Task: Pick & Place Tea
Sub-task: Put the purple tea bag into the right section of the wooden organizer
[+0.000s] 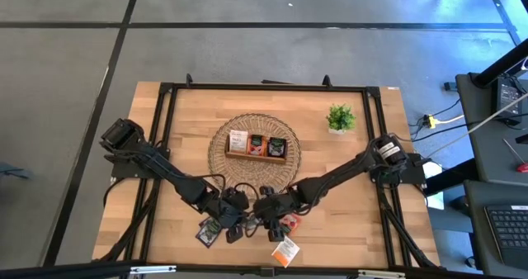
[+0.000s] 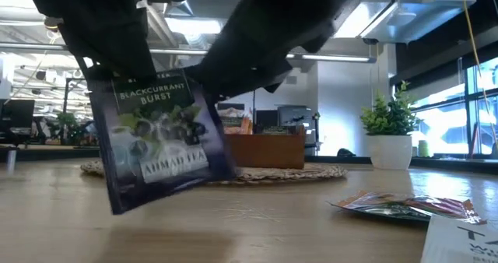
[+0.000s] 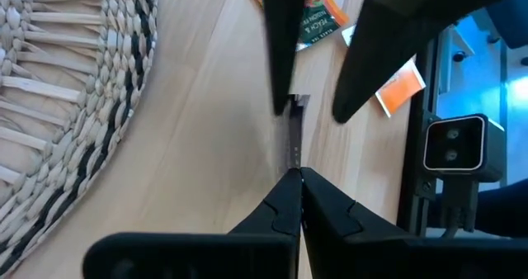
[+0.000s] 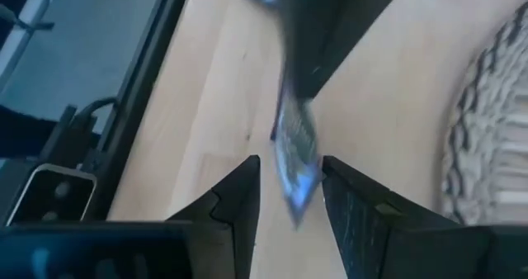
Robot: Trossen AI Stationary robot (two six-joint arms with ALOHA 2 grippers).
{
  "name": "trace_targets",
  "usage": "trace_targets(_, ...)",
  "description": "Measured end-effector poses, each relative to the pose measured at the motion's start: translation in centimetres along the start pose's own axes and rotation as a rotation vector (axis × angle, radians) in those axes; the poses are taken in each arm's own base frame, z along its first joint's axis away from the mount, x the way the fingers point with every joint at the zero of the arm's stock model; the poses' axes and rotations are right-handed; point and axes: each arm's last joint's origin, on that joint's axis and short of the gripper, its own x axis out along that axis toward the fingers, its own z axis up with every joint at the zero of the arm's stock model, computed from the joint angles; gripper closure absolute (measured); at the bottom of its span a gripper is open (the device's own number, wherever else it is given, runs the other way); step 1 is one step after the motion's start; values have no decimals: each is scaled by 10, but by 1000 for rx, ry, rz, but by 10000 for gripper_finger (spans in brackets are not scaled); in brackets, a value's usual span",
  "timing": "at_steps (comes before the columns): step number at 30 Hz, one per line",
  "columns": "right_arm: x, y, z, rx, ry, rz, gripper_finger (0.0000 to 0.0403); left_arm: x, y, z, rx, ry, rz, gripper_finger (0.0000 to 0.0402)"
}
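Note:
A dark tea sachet printed "Blackcurrant Burst" hangs near the table's front centre, with my left gripper shut on it. My right gripper faces it, open; its fingers stand on either side of the sachet's thin edge with a gap on both sides. Another dark sachet, a red-orange one and a white-orange one lie flat on the table nearby. More tea stands in the wooden tray on the woven mat. My left gripper pinches the dark sachet between its two shut fingers at the sachet's upper edge; its own wrist view shows that edge end-on. The fingers slant down from the table's left. The sachet hangs tilted below them, clear of the table.
A small potted plant stands at the far right. A black frame runs round the tabletop. Bare wood lies between the mat and the front edge on both sides of the arms.

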Motion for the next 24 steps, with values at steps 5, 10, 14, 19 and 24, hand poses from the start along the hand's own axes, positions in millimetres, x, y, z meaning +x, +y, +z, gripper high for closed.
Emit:
trace_targets(5,0,-2,7,12,-58,21,269,0,-1,1,-1,-5,-7,400)
trace_targets(10,-1,-7,7,48,-34,76,289,0,-2,1,-3,-12,-16,400)
trace_targets(14,-1,-9,8,51,-33,74,337,0,-2,1,-3,-13,-16,400)
trace_targets(19,-1,-11,8,83,-32,69,394,0,-2,1,-3,-13,-16,400)
trace_targets(24,-1,-15,7,102,-12,54,398,0,-1,2,16,9,-31,400)
